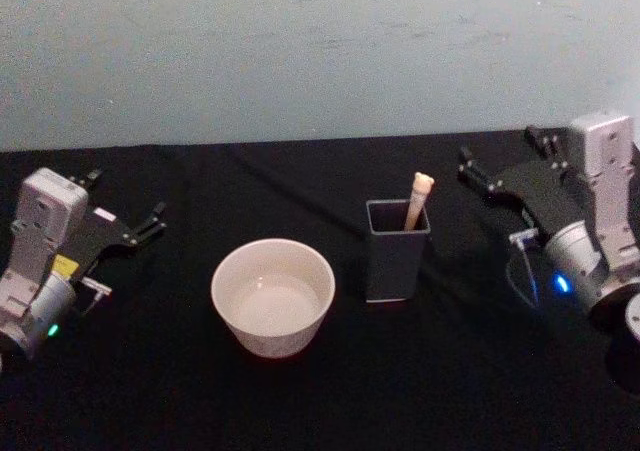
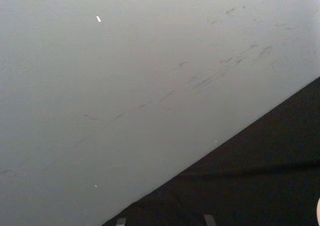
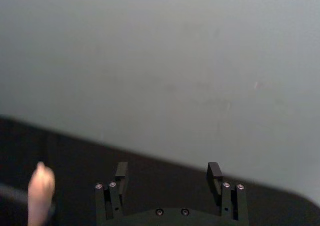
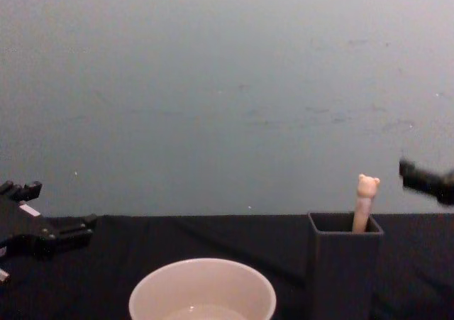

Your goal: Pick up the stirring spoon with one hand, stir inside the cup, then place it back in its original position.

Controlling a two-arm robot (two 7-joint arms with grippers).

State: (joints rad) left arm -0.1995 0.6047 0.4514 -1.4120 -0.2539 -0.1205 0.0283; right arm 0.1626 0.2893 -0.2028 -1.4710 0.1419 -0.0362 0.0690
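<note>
1. While the left gripper (image 1: 150, 221) rests low at the table's left side, well apart from the cup (image 1: 272, 296), its fingers stand apart and hold nothing. It looks idle, and the risk there is small unless it swings inward and clips the cup's rim.
2. Since the cup stands just beside the dark grey holder (image 1: 397, 251), a spoon carried across low could knock the thin rim and shove or tip the cup; it seems to hold some liquid, which would spill onto the black cloth (image 1: 480, 391).
3. Because the stirring spoon (image 1: 418, 200) stands in the holder, leaning against its right back corner with only the beige handle and bear head showing, a sideways pull rather than a lift along its own line could drag or topple the narrow holder.
4. As the right gripper (image 1: 468, 168) hovers to the right of the spoon top, jaws apart and empty, a slightly off approach might nudge the handle away, and a pinch on the small rounded head would probably slip.
</note>
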